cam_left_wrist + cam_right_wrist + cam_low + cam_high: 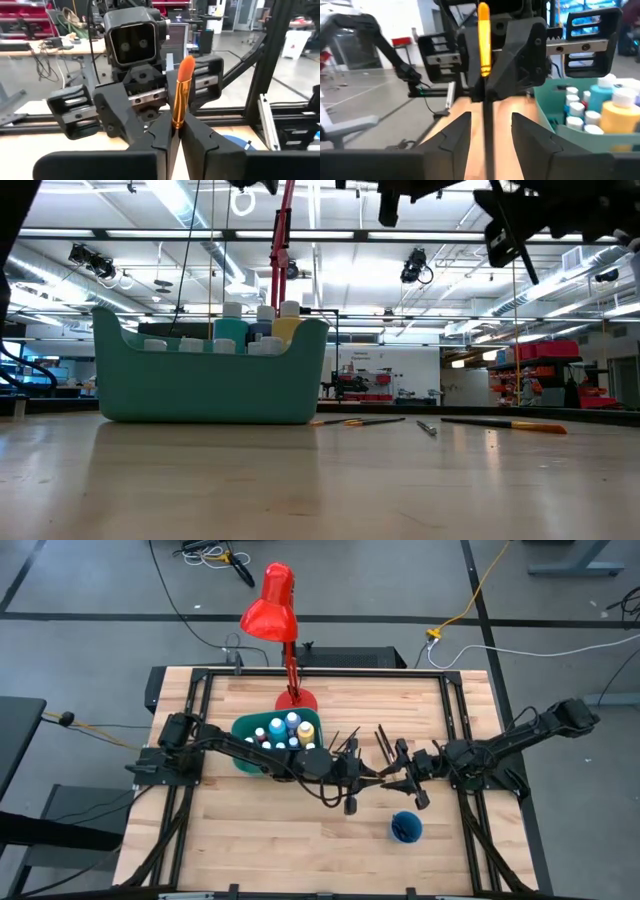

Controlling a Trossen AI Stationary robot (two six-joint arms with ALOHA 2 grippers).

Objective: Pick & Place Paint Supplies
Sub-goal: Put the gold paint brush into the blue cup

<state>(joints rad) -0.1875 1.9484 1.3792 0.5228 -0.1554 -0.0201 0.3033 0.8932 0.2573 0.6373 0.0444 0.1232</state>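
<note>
The left gripper (176, 131) is clamping the paintbrush (181, 92) above the table's (300, 850) middle. The right gripper (491, 125) is standing open around the handle, so it should be closing straight away.

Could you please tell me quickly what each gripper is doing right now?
Left gripper: closed on the thin orange-bristled, gold-ferruled paintbrush, above mid-table.
Right gripper: open, fingers apart either side of that paintbrush's handle.

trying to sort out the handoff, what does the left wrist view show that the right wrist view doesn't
Only the left wrist view shows the right gripper facing the brush, open. Only the right wrist view shows the teal bin with paint bottles and the left gripper. Both show one paintbrush clamped in the left gripper's shut fingers.
</note>
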